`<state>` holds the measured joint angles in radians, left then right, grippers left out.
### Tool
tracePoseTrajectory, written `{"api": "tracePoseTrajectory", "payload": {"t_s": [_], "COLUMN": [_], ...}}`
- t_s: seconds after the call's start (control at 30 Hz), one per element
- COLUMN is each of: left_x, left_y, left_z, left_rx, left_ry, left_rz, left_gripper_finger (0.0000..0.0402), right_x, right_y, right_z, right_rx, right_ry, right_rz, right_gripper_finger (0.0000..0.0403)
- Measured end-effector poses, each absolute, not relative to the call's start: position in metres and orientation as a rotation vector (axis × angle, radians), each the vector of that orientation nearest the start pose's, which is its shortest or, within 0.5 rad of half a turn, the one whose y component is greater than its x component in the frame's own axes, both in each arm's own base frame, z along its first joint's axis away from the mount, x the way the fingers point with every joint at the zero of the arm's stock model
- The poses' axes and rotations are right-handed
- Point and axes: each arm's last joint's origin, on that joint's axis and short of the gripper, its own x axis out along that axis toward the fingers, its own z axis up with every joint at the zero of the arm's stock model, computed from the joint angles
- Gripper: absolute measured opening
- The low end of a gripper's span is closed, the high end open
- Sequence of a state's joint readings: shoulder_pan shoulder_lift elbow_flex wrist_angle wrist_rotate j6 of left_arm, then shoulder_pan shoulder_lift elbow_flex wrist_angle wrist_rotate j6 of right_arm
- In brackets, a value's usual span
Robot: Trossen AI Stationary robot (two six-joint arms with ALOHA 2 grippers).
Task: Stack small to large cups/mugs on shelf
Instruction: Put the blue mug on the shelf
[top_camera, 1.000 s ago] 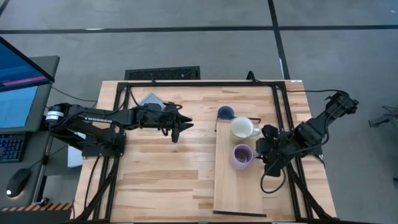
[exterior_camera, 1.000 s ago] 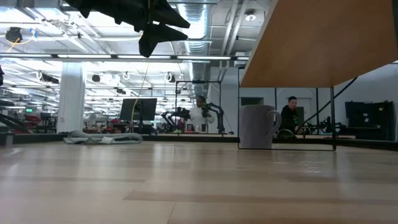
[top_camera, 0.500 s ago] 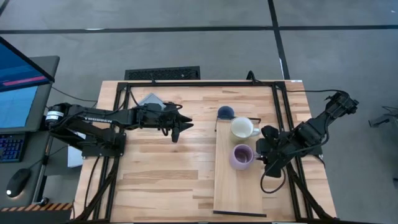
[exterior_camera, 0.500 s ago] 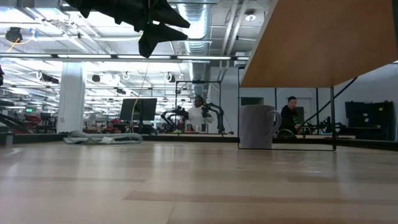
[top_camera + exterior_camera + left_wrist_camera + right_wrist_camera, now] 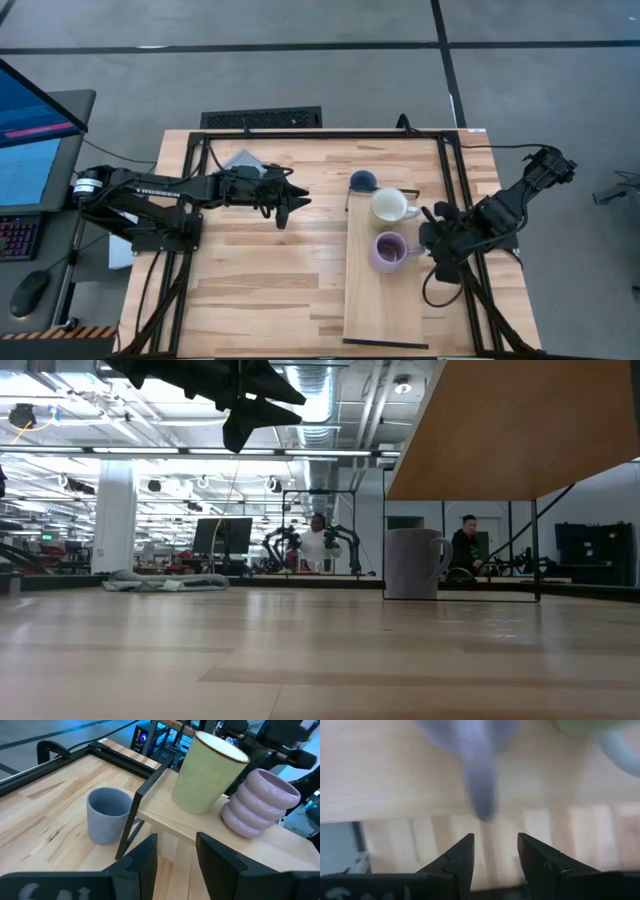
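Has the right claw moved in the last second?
Yes. The right claw has backed away from the lavender mug, toward the table's right edge.

One camera hangs overhead, looking straight down on my whole table (image 5: pixel 260 290). Another sits at table height, facing level across into the room. My left wrist camera sees the shelf (image 5: pixel 200 820) from close by; my right wrist camera looks down at it closer still.
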<state>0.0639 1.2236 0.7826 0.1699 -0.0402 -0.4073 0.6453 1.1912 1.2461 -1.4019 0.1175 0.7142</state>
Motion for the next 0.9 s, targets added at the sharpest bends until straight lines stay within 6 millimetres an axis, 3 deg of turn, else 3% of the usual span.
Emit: {"api": "tracePoseTrajectory", "payload": {"t_s": [0.2,0.57,0.7,0.9], "left_x": [0.270,0.270,0.269,0.269], "left_y": [0.019,0.019,0.022,0.030], "left_z": [0.276,0.276,0.276,0.276], "left_rx": [-0.403,-0.328,-0.274,-0.220], "left_ry": [0.247,0.245,0.233,0.232], "left_rz": [0.157,0.159,0.255,0.310], "left_gripper_finger": [0.0125,0.0125,0.0125,0.0125], "right_x": [0.139,0.121,0.118,0.109], "right_y": [0.090,0.043,0.027,0.000], "right_z": [0.328,0.353,0.359,0.365], "right_rx": [0.048,-0.071,-0.089,0.027], "right_ry": [1.345,1.063,0.953,0.890], "right_rz": [-0.279,-0.400,-0.568,-0.775], "right_gripper_finger": [0.0171,0.0171,0.0171,0.0171]}}
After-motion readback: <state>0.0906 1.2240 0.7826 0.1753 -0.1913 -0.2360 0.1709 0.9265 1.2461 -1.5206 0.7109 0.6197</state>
